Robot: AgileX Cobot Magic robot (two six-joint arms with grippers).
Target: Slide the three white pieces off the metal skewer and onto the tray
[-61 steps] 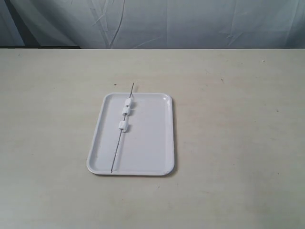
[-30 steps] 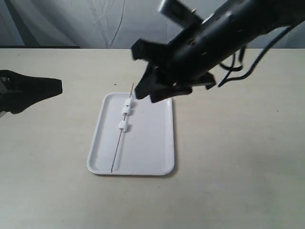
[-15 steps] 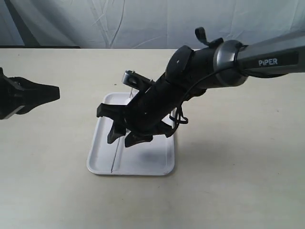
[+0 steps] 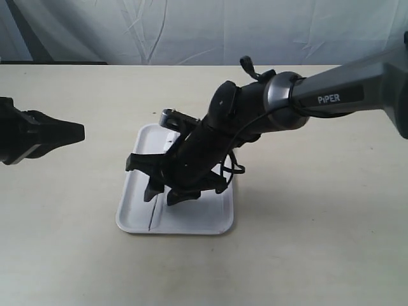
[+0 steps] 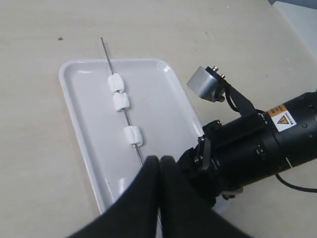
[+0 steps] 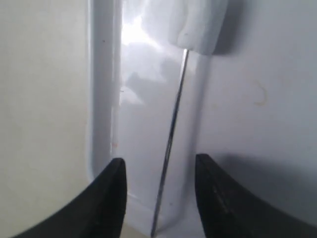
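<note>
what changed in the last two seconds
The right gripper swung in from the upper right and came down over the near end of the tray; its open fingers now straddle the metal skewer without gripping it. The left gripper entered at the left, shut, holding nothing. Skewer, three white pieces and tray stayed put.

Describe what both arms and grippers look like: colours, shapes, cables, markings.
The right arm is a grey metallic tube with white PiPER lettering, then black housing bearing a yellow warning sticker. Thin black cables loop at its wrist, beside a small silver box. The right gripper and left gripper are matte black, narrowing towards their tips.
</note>
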